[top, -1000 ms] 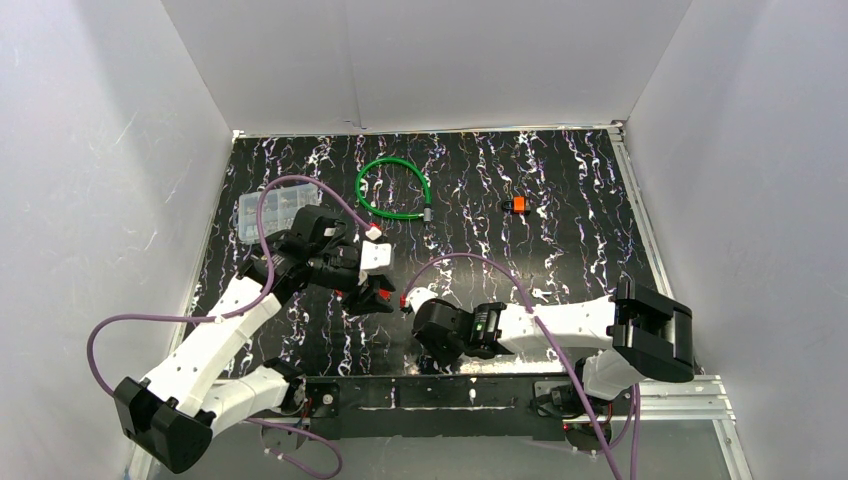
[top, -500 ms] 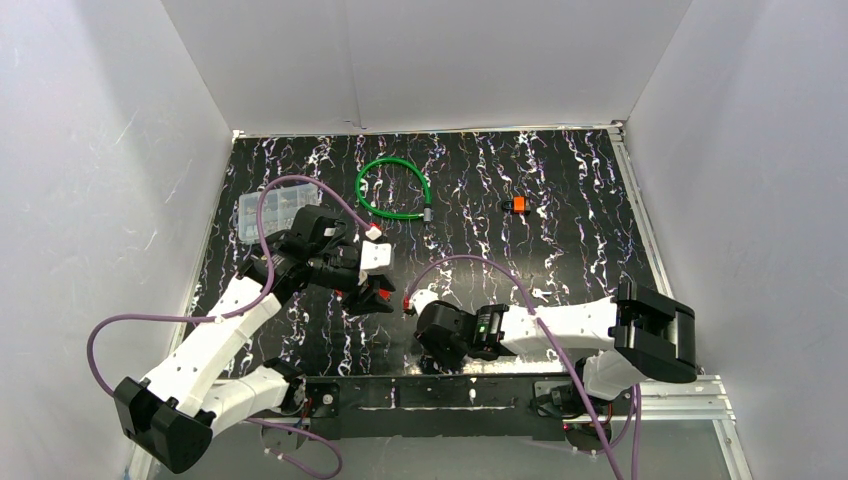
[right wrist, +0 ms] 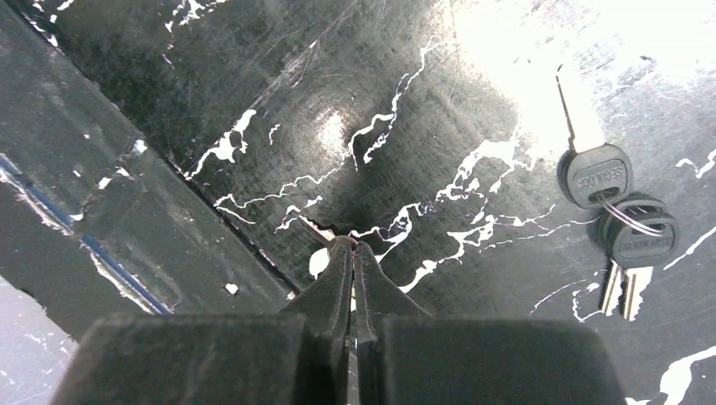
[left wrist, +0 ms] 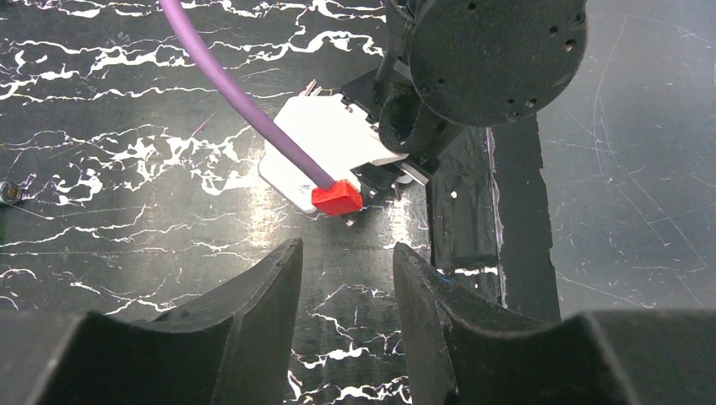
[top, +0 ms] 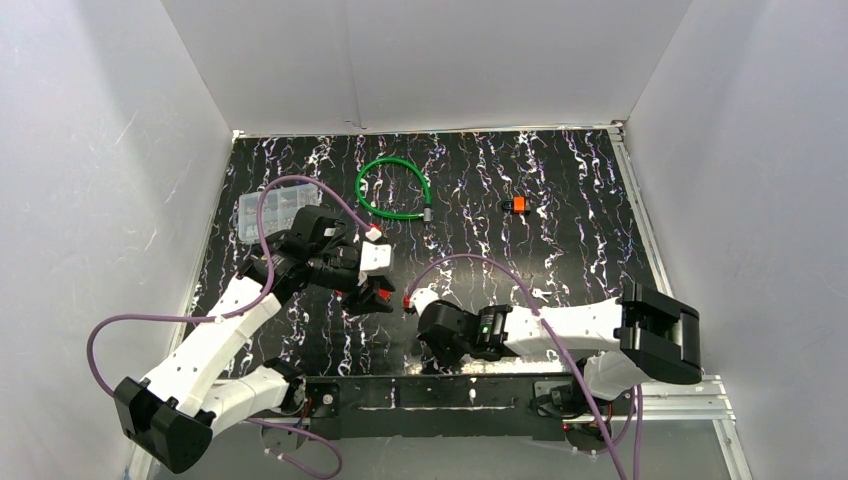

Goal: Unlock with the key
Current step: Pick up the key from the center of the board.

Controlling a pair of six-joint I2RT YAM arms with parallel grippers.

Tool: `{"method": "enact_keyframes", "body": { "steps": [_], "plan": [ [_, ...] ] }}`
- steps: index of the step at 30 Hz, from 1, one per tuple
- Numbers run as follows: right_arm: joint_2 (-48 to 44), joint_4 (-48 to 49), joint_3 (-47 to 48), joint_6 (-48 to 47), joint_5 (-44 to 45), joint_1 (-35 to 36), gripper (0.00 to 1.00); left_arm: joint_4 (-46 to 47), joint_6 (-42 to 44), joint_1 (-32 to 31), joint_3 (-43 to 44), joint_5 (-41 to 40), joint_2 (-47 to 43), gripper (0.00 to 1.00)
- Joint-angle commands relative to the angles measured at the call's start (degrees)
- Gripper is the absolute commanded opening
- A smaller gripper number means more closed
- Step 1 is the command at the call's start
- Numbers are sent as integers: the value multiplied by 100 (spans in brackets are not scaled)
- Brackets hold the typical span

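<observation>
Three small keys (right wrist: 598,175) with black plastic heads, joined by a thin wire ring, lie flat on the glossy black marbled surface (right wrist: 253,126). One blade points away from the camera and the other two point towards it.

They look light, rigid and thin. On this slick surface they will probably slide rather than lift. The likeliest hold is across one black head, with the blade left free. The other linked keys would then dangle and swing.

The right tool (right wrist: 353,246) hangs just beside the keys. Its fingers are pressed together on another small key, with the tips near the surface.

The left tool (left wrist: 344,253) hovers close by with its fingers apart and empty, facing the right arm's wrist.

The green cable lock (top: 427,190) lies coiled well apart, towards the far side of the surface. It is not yet touched.
</observation>
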Motion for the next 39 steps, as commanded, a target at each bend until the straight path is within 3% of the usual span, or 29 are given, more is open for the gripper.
{"method": "enact_keyframes", "body": {
  "steps": [1, 9, 19, 29, 39],
  "plan": [
    [-475, -20, 19, -41, 74, 40, 1, -131, 163, 38, 47, 185, -114, 42],
    [-1261, -365, 278, 2, 234, 29, 1, 62, 127, 37, -19, 347, -129, 42],
    [-2533, -628, 1250, -17, 328, -233, 1, 1193, -1127, -207, -117, 1215, -249, 45],
    [-2759, -507, 2080, -21, 233, -325, 1, 2640, -1940, -899, -420, 526, -582, 44],
    [-2786, -356, 2212, 65, 146, -399, 1, 3376, -1709, -1169, -672, -185, -806, 38]
  ]
}}
